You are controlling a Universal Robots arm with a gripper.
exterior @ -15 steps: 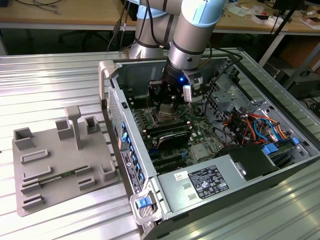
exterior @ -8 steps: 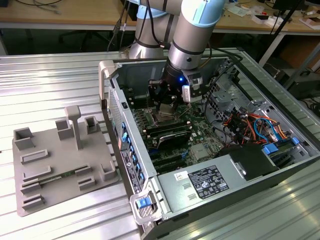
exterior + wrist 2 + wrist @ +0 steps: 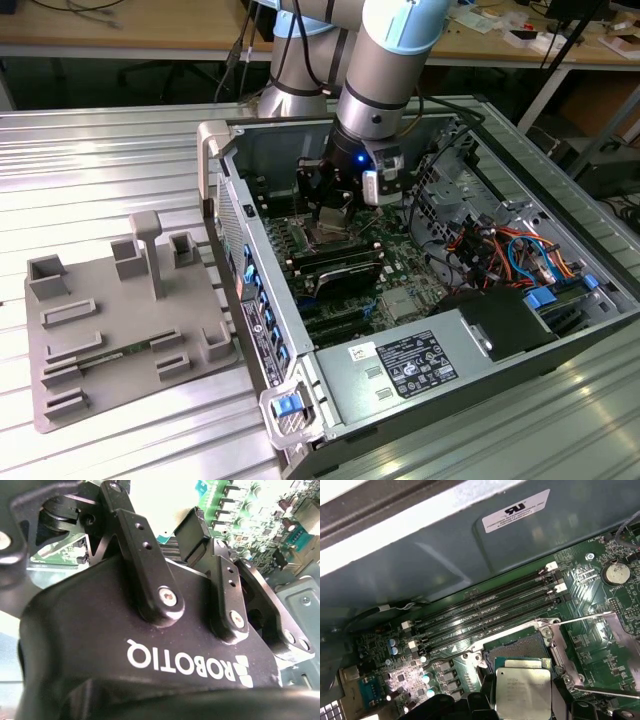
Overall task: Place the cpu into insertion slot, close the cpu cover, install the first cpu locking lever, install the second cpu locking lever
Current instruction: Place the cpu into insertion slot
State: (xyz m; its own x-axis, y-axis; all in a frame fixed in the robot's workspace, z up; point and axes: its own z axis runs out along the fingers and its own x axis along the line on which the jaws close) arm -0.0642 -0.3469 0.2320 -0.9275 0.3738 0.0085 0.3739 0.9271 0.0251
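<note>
My gripper (image 3: 335, 205) reaches down into the open computer case over the green circuit board. In the first wrist view the cpu (image 3: 522, 692), a flat square chip with a dull silver top, sits between dark fingers (image 3: 482, 700) with the gripper (image 3: 522, 702) shut on it. It hovers over the near part of the insertion slot (image 3: 517, 647), whose dark pinned centre shows beyond the chip's far edge. The cpu cover (image 3: 567, 662) is swung open to one side of the slot, with green board showing through its cut-out. A thin locking lever (image 3: 582, 618) sticks out past it. The black fingers (image 3: 125, 525) show close up in the second wrist view.
Long black memory slots (image 3: 490, 612) run just beyond the socket, below the grey case wall (image 3: 445, 565). A coin battery (image 3: 616, 572) lies on the board. A power supply (image 3: 420, 365) and coloured cables (image 3: 500, 250) fill the case on the exterior view's right. A grey fixture plate (image 3: 120, 320) lies on the exterior view's left.
</note>
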